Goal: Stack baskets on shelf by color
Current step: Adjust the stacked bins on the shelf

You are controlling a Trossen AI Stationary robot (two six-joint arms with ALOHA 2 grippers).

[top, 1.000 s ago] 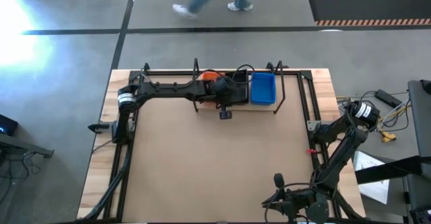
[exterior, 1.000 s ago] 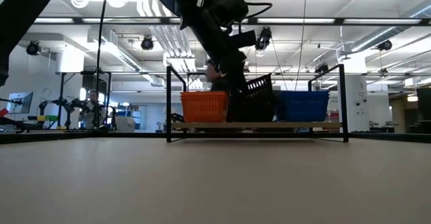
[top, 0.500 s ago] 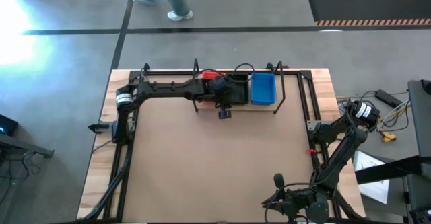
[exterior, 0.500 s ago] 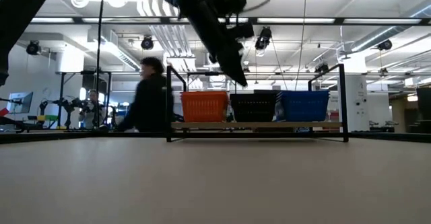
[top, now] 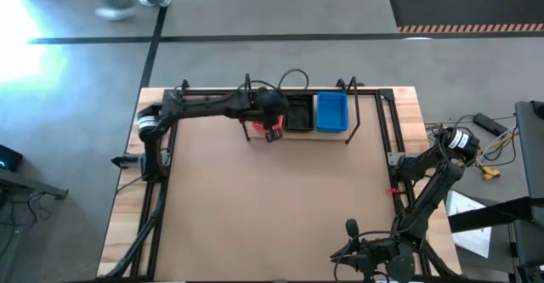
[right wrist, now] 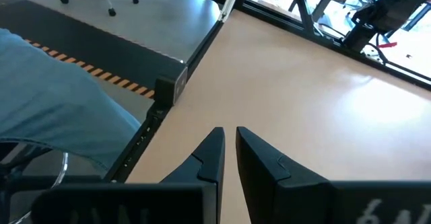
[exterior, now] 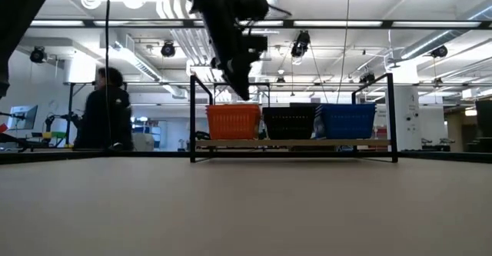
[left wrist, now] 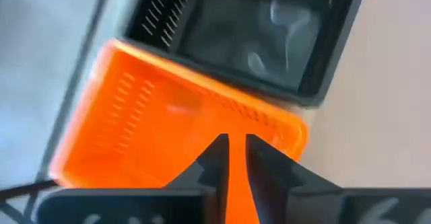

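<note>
Overhead, the left gripper (top: 273, 135) hides the orange basket (exterior: 233, 121); its jaws nearly pressed together.

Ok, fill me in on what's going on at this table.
Three baskets sit side by side on the shelf: the orange basket, the black basket and the blue basket. The left gripper hangs above the orange basket, fingers nearly together and holding nothing. The right gripper waits shut and empty at the table's near edge. A person passes in the room behind.

Overhead looks straight down, low camera level across the table; both share the shelf (exterior: 292, 144) (top: 297, 134).
</note>
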